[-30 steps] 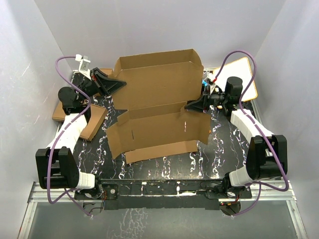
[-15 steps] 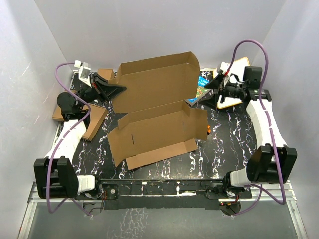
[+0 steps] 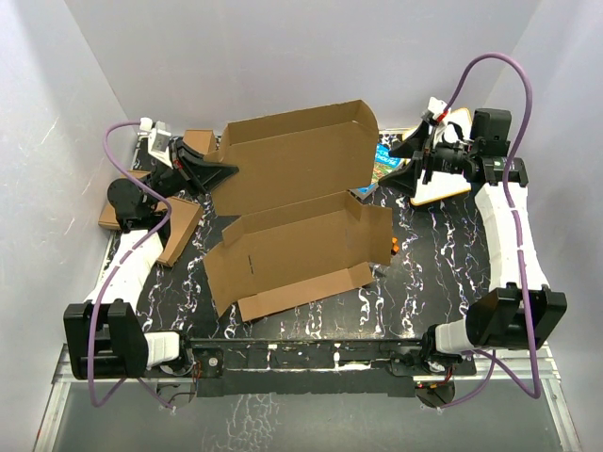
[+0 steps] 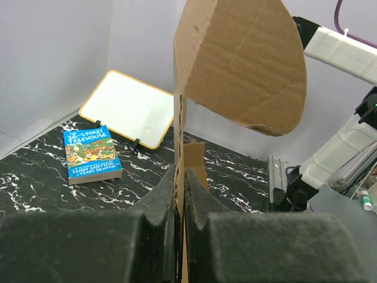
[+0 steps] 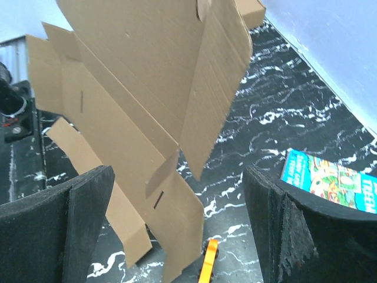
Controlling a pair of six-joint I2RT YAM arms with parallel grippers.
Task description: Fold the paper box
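Observation:
The paper box [image 3: 300, 212] is a big brown die-cut sheet mid-table, its back panel tilted up and its front panels lying low. My left gripper [image 3: 226, 169] is shut on the sheet's left edge; the left wrist view shows both fingers [image 4: 159, 200] pinching the cardboard [image 4: 241, 65] edge-on. My right gripper [image 3: 403, 166] hangs open off the sheet's right end, touching nothing. In the right wrist view the box [image 5: 147, 88] lies ahead of the wide-apart fingers [image 5: 59, 218], with only air between them.
Smaller folded cardboard boxes [image 3: 174, 231] lie by the left arm. A blue book [image 3: 384, 158] and a whiteboard [image 3: 450, 160] sit at the back right, under the right arm. A small orange item [image 3: 393, 247] lies by the sheet's right edge.
My right gripper opened, let go of the sheet's right side, and drew back up and to the right. The front panels settled lower. The left gripper kept its hold.

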